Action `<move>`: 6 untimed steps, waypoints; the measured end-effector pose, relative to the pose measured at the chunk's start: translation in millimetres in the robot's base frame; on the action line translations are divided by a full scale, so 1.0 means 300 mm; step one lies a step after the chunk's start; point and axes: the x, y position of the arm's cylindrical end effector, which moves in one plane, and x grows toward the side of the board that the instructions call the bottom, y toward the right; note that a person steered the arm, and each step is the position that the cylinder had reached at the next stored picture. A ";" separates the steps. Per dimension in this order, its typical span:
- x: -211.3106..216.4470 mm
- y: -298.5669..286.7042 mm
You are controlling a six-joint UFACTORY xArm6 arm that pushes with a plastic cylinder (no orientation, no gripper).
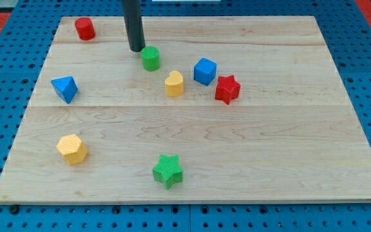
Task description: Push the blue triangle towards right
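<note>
The blue triangle (64, 88) lies on the wooden board (269, 148) at the view's left, about mid-height. My tip (136, 49) is at the view's top centre, well up and to the right of the blue triangle, apart from it. The tip stands just left of the green cylinder (151, 58), close to it; I cannot tell whether they touch.
A red cylinder (85, 29) sits at the top left. A yellow heart (174, 84), a blue cube (205, 71) and a red star (227, 89) cluster at centre. A yellow hexagon (72, 149) lies at lower left and a green star (167, 171) at bottom centre.
</note>
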 end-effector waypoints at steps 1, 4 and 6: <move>0.109 0.124; 0.129 -0.633; 0.227 -0.667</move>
